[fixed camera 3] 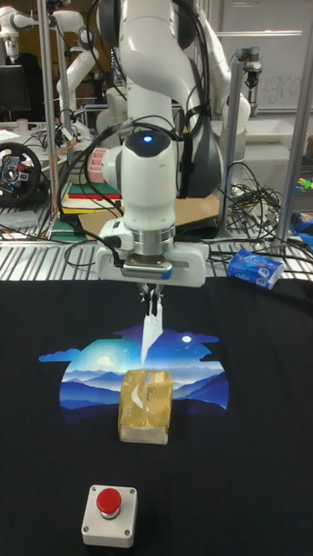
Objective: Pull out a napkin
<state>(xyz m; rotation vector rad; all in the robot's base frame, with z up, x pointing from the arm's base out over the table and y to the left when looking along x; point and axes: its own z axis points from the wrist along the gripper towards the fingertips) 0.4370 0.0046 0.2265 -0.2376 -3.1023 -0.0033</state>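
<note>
- The napkin pack [145,406] sits at frame centre on the cloth [261,417].
- A napkin [150,334] hangs from the gripper [153,300], clear of the pack.
- The button box [109,514] lies below, lower centre-left.
- A small packet [256,267] rests at the right, at the cloth's upper edge.

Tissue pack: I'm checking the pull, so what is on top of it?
Nothing is on top of the tissue pack; the white napkin is out of it and hangs from the gripper, which pinches its upper end. The pack's opening and contents are hidden.

no text can be read; marks on the tissue pack [145,404] and blue packet [256,267] are too blurred
</note>
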